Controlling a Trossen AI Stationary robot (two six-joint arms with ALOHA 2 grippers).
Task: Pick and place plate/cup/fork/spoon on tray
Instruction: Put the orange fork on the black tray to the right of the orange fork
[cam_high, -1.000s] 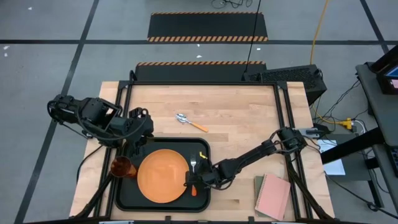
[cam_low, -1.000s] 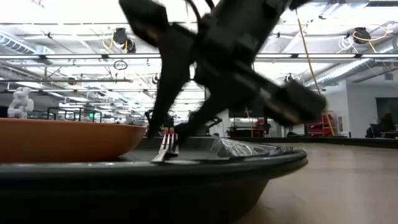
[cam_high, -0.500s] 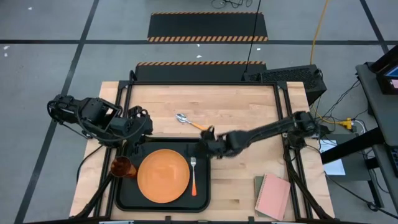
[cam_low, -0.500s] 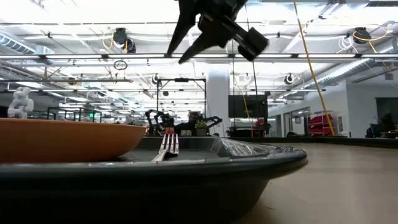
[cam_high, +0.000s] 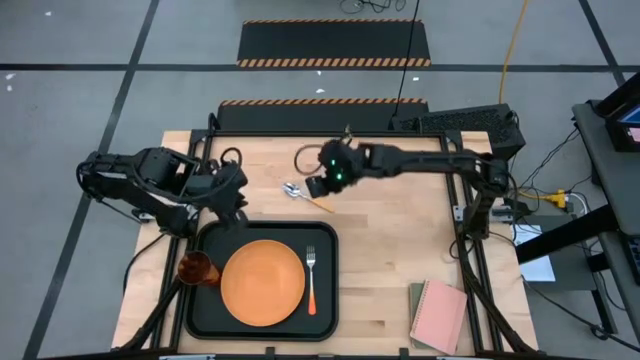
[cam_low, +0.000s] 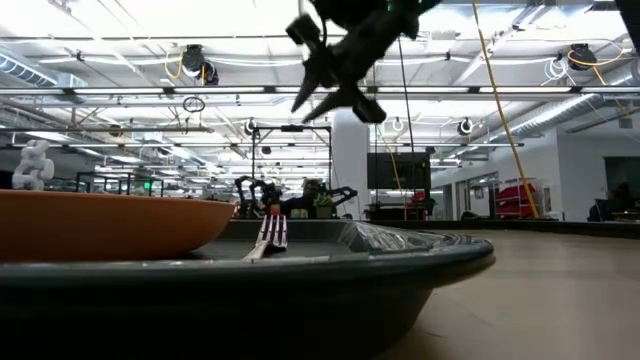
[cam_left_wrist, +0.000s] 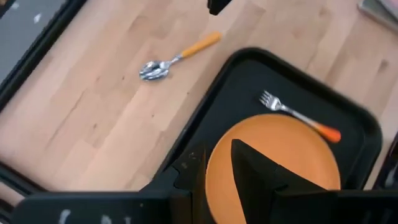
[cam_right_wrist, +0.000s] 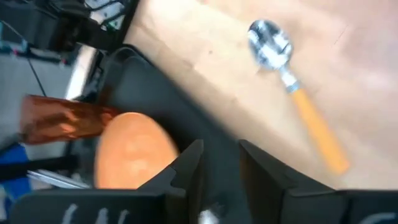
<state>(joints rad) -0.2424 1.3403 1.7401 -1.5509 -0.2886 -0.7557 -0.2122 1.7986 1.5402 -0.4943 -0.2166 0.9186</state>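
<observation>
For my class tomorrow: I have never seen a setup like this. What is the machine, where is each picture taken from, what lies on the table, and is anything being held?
Two dark robot arms work at a wooden table. One picture looks straight down, one looks level across the tabletop, and two come from cameras on the arms' wrists.

On the black tray lie an orange plate, a fork beside it and an amber cup at its left edge. A spoon lies on the bare wood beyond the tray; a pink notebook sits near the table's corner.

The right gripper hangs open above the spoon, holding nothing. The left gripper waits at the tray's far left corner.
</observation>
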